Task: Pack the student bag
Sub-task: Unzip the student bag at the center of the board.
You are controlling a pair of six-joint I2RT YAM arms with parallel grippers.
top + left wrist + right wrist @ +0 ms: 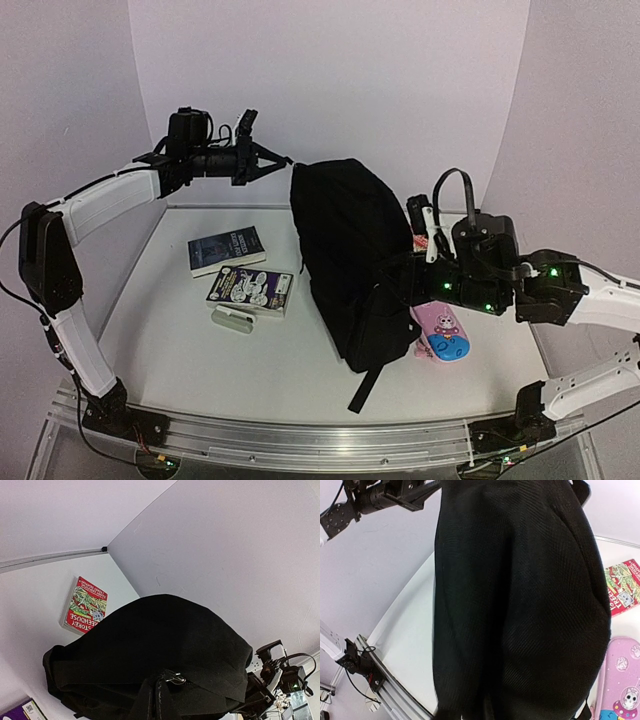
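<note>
The student bag [345, 260] is a large black fabric backpack standing upright mid-table, with a strap end trailing toward the front. My left gripper [278, 160] is at the bag's top left corner, shut on the fabric there. In the left wrist view its dark fingers [156, 697] pinch the bag [150, 650] just beside a metal zipper pull [176, 680]. My right gripper [408, 278] is pressed into the bag's right side. The right wrist view is filled with black fabric [520, 605], and the fingers cannot be made out against it.
Left of the bag lie a dark blue book [226, 249], a purple book [251, 288] and a small grey-green case [232, 320]. A pink-and-blue pencil case [442, 333] lies at the bag's right foot. A red book [86, 605] lies behind the bag.
</note>
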